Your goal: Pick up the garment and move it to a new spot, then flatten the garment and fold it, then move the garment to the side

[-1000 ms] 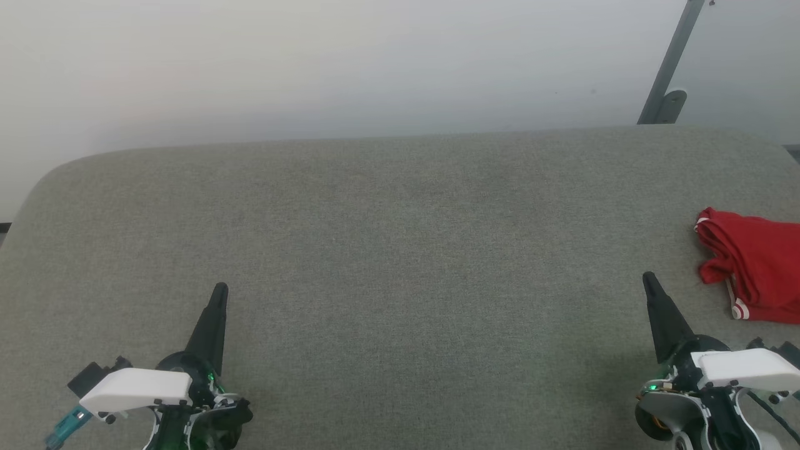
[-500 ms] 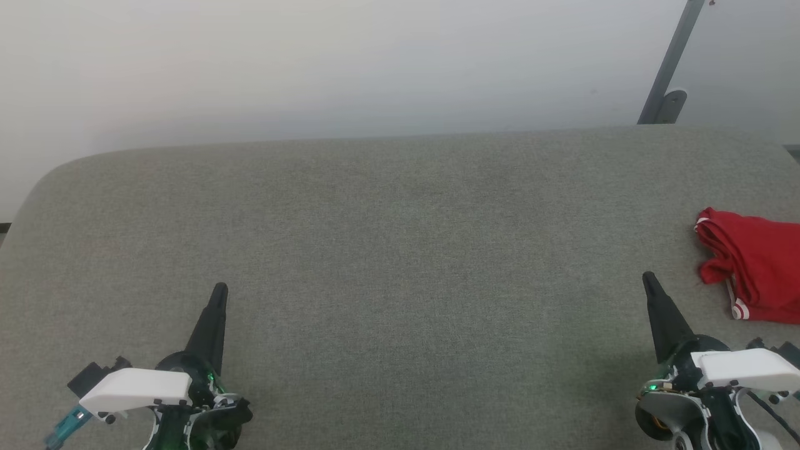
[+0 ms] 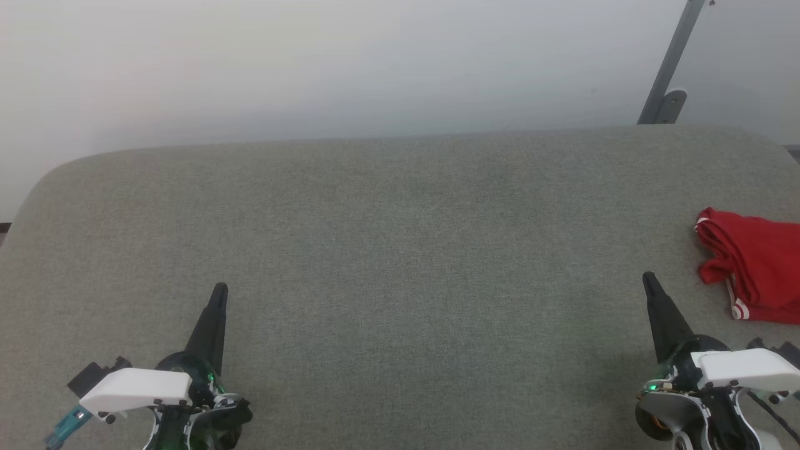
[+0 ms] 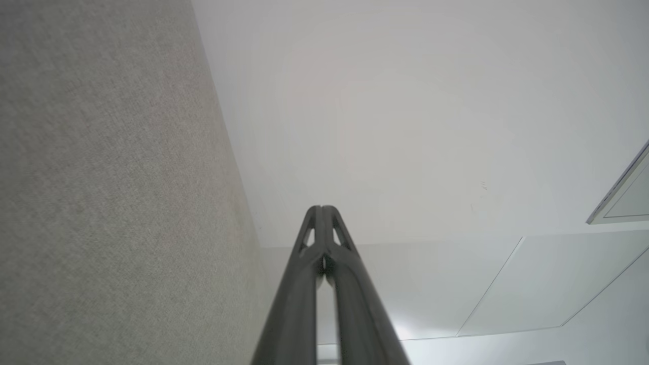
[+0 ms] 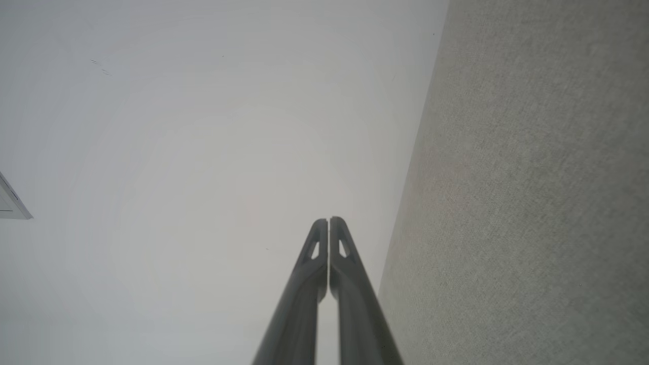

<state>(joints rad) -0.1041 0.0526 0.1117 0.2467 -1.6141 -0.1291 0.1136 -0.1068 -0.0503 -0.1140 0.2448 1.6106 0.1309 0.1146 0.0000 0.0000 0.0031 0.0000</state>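
In the head view, the left gripper [image 3: 219,289] sits at the lower left, well above the grey fabric-covered table [image 3: 400,250]. Its white wrist housing is near the bottom edge. Its dark fingers are pressed together into a single point that leans slightly to the right as it runs up the view. The right gripper [image 3: 648,277] sits at the lower right in a mirrored pose, fingers pressed together and leaning slightly left. Both are empty.

The garment [image 3: 759,269] lies crumpled on the table at the right edge, partly cut off by the frame. It is near the right gripper's tip, to its right, and apart from it. A white striped cuff shows on its near side.

In the left wrist view, the fingers [image 4: 296,294] rise from the bottom edge with their tips touching. The table surface runs along the left, with a pale wall [image 4: 405,101] beyond.

In the right wrist view, the fingers [image 5: 355,299] likewise meet at the tips, with the table along the right.
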